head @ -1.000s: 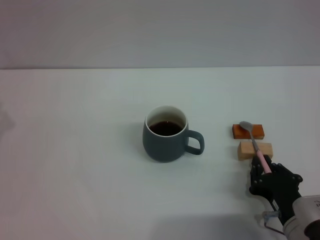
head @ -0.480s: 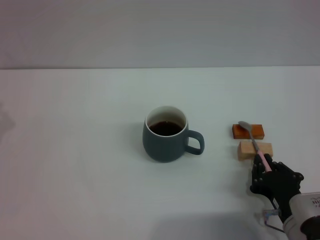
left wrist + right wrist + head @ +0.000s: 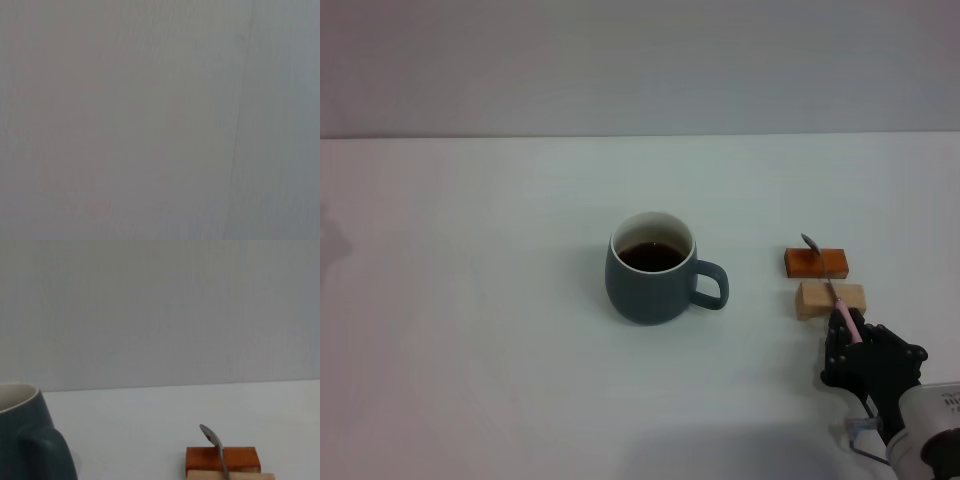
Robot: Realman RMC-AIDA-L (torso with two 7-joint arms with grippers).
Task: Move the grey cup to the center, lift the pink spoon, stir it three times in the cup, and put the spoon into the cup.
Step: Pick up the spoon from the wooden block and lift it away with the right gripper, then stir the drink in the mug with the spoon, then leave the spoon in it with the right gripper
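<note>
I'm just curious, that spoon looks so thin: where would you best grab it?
By the pink handle end, from the near side. The spoon lies across two blocks, its bowl raised at the far end, so the handle overhangs them toward the robot with room for fingers either side. The right hand is shut there.

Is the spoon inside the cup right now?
No, the pink spoon is off to the right of the grey cup, over the two wooden blocks, its handle in the right end effector.

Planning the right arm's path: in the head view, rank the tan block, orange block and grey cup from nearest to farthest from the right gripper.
1. tan block, just beyond the right gripper
2. orange block, behind the tan one
3. grey cup, off toward the table's center
</note>
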